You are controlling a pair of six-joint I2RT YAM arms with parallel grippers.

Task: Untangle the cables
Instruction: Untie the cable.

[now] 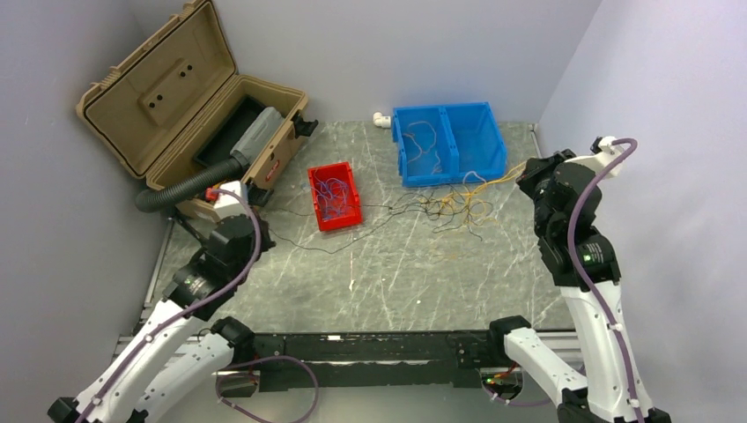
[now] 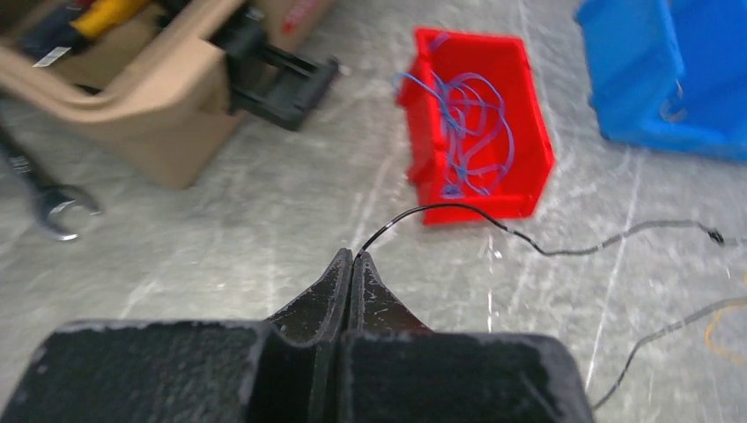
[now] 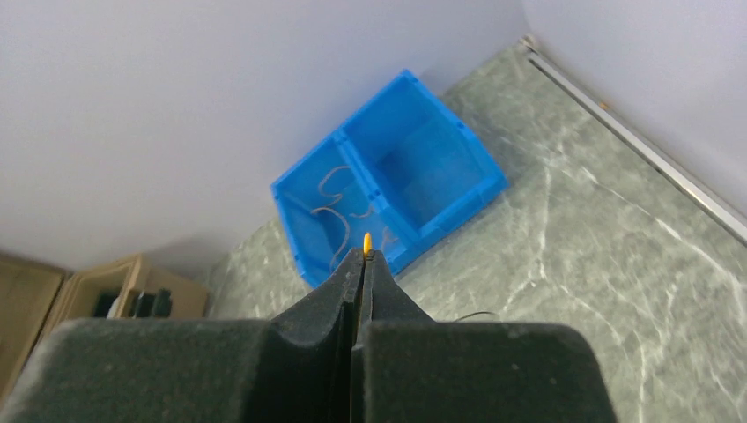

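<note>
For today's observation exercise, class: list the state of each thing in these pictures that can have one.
Left gripper: shut on black cable.
Right gripper: shut on yellow cable.
Toolbox: lid open.
Red bin: holds blue cables.
Blue bin: loose cables in one compartment.
Tangle: partly spread out.

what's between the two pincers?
Top view: the red bin, then the cables, a loose black and yellow-orange tangle. Left pincer pinches a black strand, right pincer a yellow end.

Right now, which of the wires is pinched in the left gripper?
The black wire, arching from the left gripper past the red bin; the right gripper pinches a yellow-orange wire instead.
</note>
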